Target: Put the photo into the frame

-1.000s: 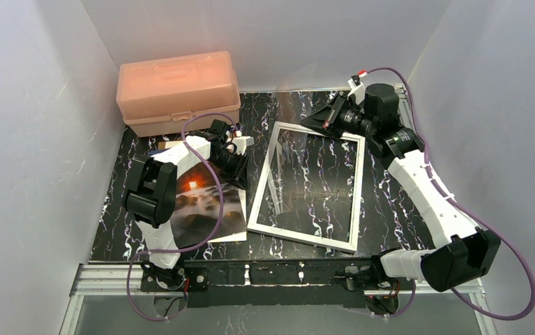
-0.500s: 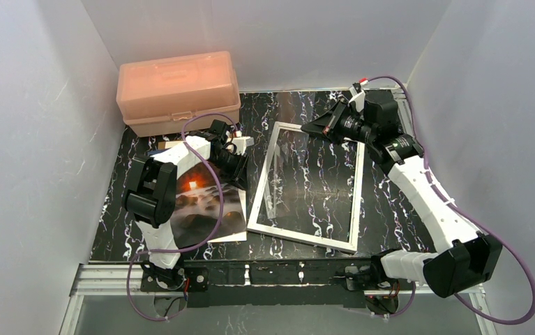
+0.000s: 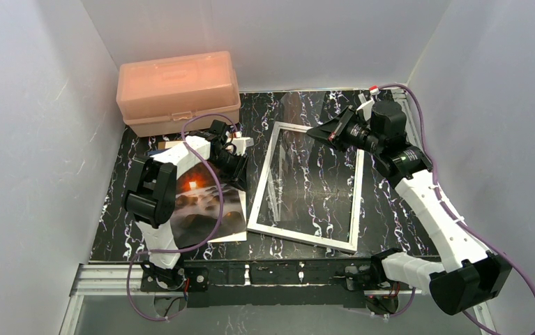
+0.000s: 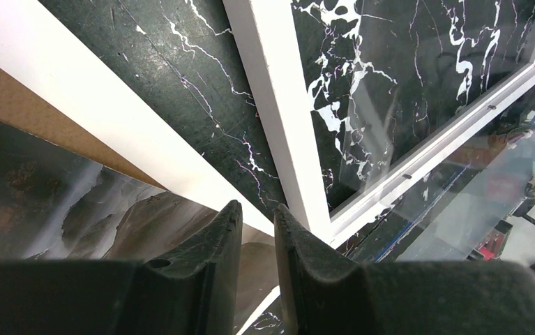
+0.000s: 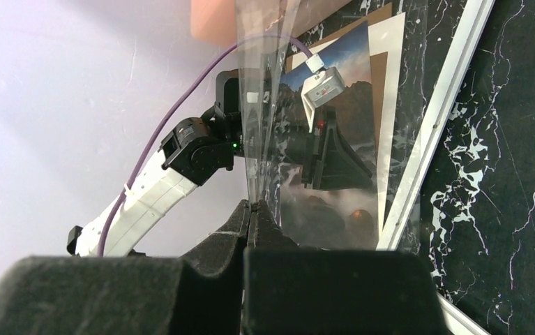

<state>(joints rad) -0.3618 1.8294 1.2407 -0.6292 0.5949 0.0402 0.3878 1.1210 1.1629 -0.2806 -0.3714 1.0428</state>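
Note:
The photo lies face up at the left on a brown backing board; it also shows in the left wrist view. The white frame lies flat at the centre. My right gripper is shut on the clear pane at its far edge and holds it tilted up out of the frame. My left gripper hovers low over the photo's right edge beside the frame's left rail. Its jaws stand a narrow gap apart with nothing between them.
A salmon-pink plastic box stands at the back left. White walls close in on both sides and at the back. The left arm and the photo show through the lifted pane in the right wrist view.
My right arm has swung to the right and a little nearer, carrying the pinched pane with it. The left arm, the photo and the frame have not moved.

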